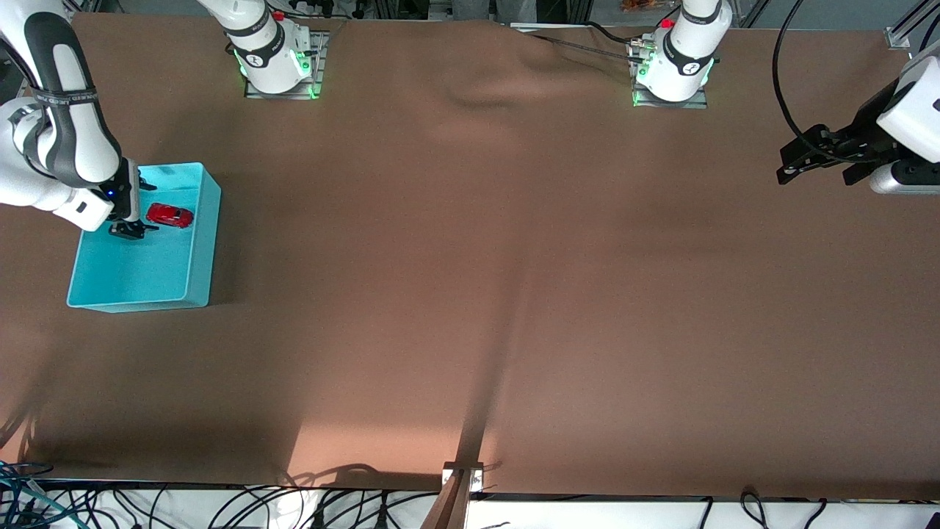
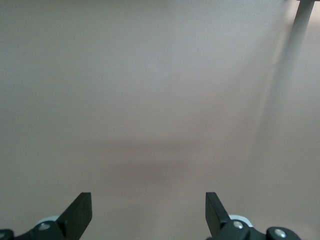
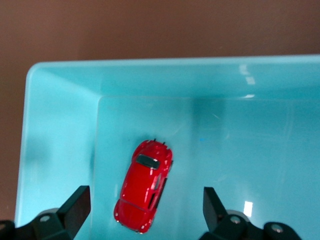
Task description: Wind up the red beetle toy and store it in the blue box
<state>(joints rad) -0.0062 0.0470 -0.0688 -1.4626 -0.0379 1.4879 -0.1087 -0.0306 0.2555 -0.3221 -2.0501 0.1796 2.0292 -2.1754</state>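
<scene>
Resting inside the blue box (image 1: pixel 197 242), the red beetle toy (image 1: pixel 170 214) looks stored; right gripper (image 1: pixel 131 229) hovers beside it at nine o'clock, fingers open and empty; left gripper (image 1: pixel 802 162) waits open over bare worktop (image 1: pixel 514 294).

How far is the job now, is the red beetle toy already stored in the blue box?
Storing looks done: the red beetle toy lies on the floor of the blue box. Nothing is in hand: the right claw is open over the box, with the toy between but not touching its fingers. The left claw waits open over bare table. Whether it was wound cannot be seen. Left: withdrawing the right arm.
</scene>
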